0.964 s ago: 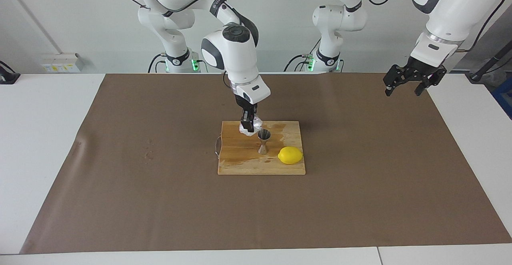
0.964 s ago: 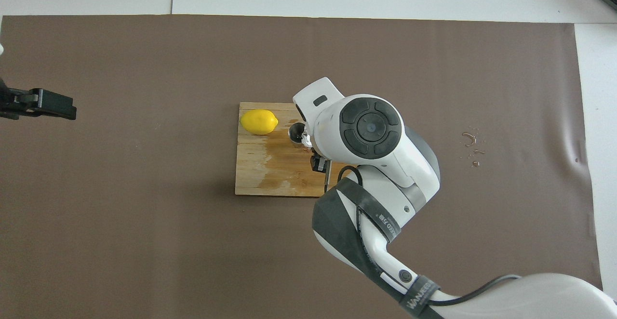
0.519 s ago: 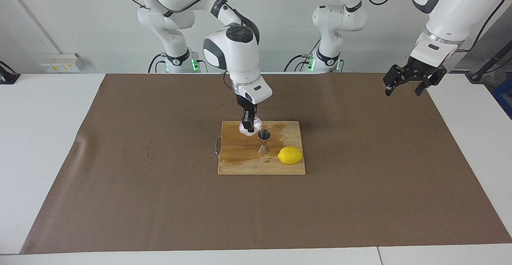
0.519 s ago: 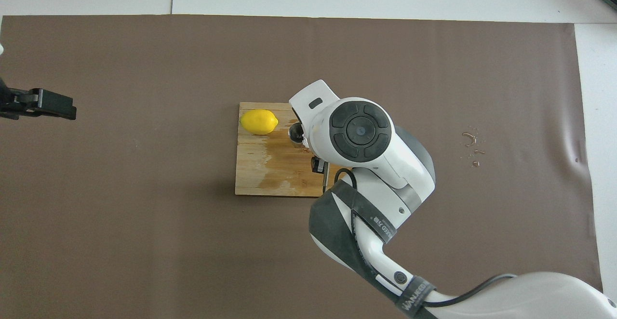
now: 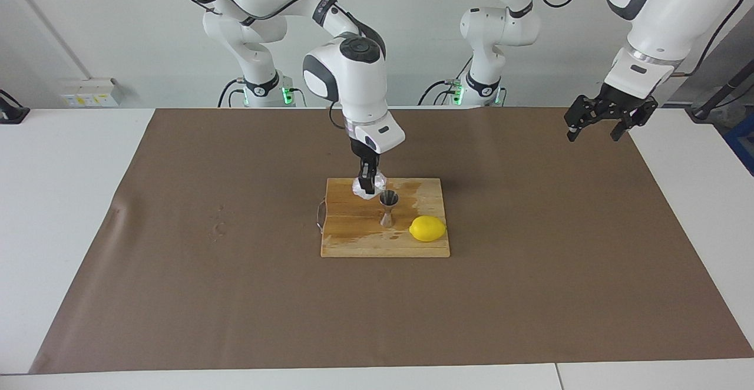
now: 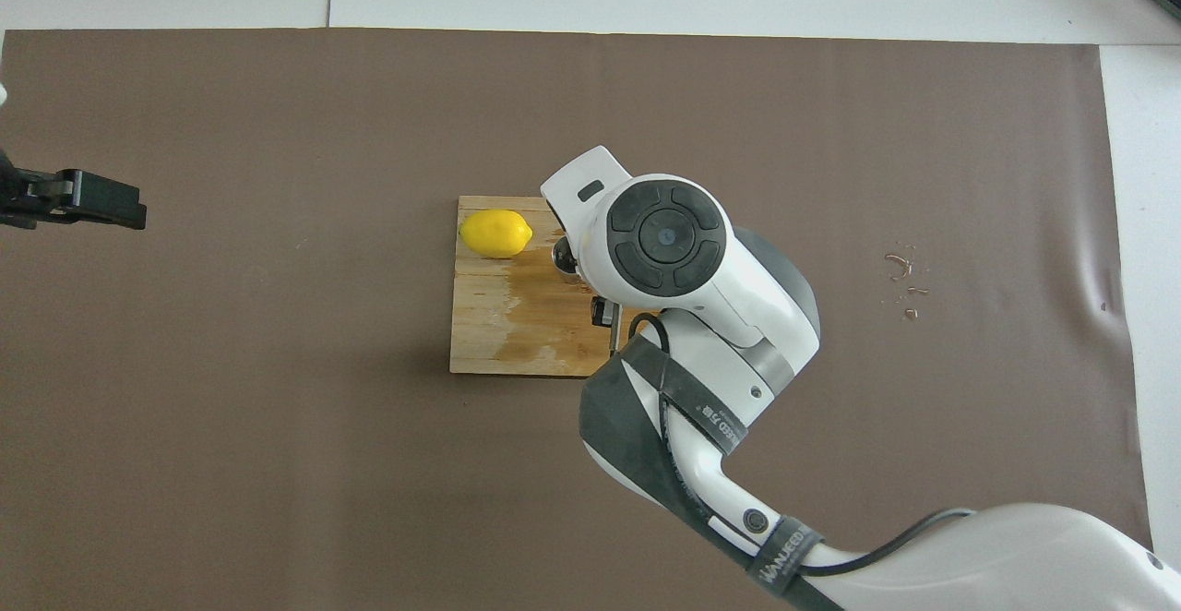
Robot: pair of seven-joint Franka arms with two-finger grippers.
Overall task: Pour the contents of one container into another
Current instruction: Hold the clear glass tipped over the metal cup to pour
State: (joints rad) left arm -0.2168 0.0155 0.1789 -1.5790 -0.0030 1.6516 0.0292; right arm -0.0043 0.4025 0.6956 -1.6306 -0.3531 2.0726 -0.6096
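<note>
1. The right hand [image 5: 366, 182] is closed on the small clear cup [image 5: 369, 189] and holds it tipped over the wooden board [image 5: 353, 237], its rim close against the mouth of the steel jigger [image 5: 388, 208].
2. The step in hand looks like the pour itself. To do it well, the cup's low edge should sit right over the jigger's open top and the tilt should grow slowly, because the jigger's mouth is narrow and a quick tip would likely send liquid onto the board.
3. The board already shows dark wet patches around the jigger, so a spill is a real risk here.
4. The cup must not nudge the jigger. It stands on a small foot with a thin waist and would probably topple at a light knock.
5. The cup is squat, whitish and see-through, with bumpy faceted walls. In the overhead view the arm hides it almost wholly.
6. The jigger is shiny, hourglass-shaped and upright on the board, farther from the robots than the cup, with a lemon [image 5: 427, 228] just beside it toward the left arm's end of the table [image 5: 70, 201].
7. The left hand [image 5: 595, 124] waits in the air over its own end of the table, its fingers spread and holding nothing.
</note>
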